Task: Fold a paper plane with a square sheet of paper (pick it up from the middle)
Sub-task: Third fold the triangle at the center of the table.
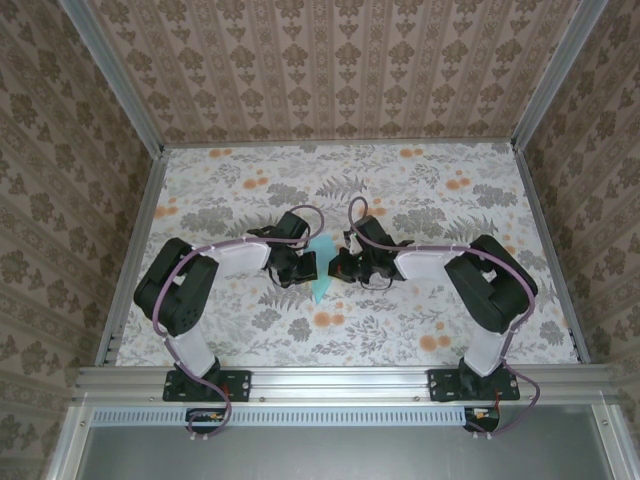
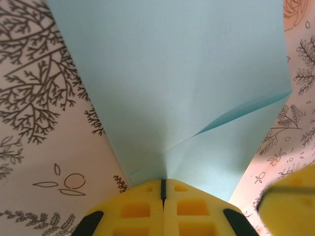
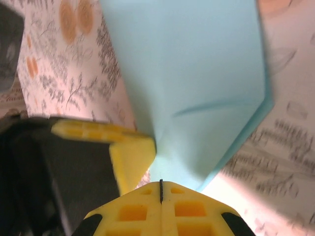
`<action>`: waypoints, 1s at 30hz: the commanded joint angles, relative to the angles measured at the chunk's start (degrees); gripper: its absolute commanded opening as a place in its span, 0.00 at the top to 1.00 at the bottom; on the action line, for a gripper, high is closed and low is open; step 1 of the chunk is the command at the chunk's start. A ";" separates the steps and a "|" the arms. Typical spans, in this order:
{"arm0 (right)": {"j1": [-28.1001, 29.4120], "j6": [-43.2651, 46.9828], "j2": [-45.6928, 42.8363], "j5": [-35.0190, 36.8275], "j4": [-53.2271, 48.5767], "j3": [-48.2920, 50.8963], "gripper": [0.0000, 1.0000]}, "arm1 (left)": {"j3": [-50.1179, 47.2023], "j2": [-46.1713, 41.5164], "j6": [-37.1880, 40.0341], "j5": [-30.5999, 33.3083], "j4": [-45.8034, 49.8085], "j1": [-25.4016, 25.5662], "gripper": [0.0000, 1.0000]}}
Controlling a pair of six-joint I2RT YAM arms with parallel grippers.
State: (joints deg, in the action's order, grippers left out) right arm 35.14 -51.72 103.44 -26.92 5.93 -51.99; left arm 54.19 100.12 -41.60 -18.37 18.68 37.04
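The sheet of paper (image 1: 320, 285) is light turquoise and partly folded, narrowing to a point toward the near edge of the table. It is lying between both grippers at the middle of the table. My left gripper (image 1: 306, 266) is shut on its left side. In the left wrist view the paper (image 2: 172, 88) fans out from the closed yellow fingertips (image 2: 147, 199), with a crease running to the right. My right gripper (image 1: 336, 268) is shut on the opposite side. The right wrist view has the paper (image 3: 192, 73) spreading from its closed pads (image 3: 179, 199), with the left gripper's yellow finger (image 3: 129, 156) touching alongside.
The floral-patterned tabletop (image 1: 400, 190) lies open behind and beside the arms. Patterned walls with an aluminium frame (image 1: 135, 250) enclose it on three sides. The two arm bases (image 1: 205, 385) stand on the near rail.
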 commanded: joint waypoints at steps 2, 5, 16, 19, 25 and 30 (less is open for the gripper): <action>-0.91 2.67 4.25 2.00 -2.32 -4.84 0.99 | -0.37 2.19 7.12 4.52 4.94 -1.35 1.00; -1.06 3.03 6.28 3.27 -4.03 -6.21 0.99 | 0.28 1.73 10.03 4.57 4.70 -1.57 1.00; -0.79 -4.51 1.80 14.72 -9.24 1.08 1.00 | 0.81 -4.68 5.51 2.00 2.06 -1.80 0.95; -0.43 -11.95 -0.99 18.74 -11.19 4.13 1.00 | -1.99 -8.96 -0.11 1.75 -1.71 -0.42 0.87; -0.44 -19.14 -3.87 22.09 -13.58 6.32 1.00 | -8.59 -13.34 -11.97 1.29 -12.54 4.06 0.84; -0.45 -20.65 -3.62 21.61 -13.34 6.44 1.00 | -9.24 -10.80 -16.18 -1.24 -18.55 7.05 0.86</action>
State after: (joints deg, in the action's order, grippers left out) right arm 34.65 -69.01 99.09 -9.15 -0.56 -47.44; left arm 44.73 87.77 -52.64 -17.74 5.85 43.00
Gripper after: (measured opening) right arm 0.048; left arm 0.144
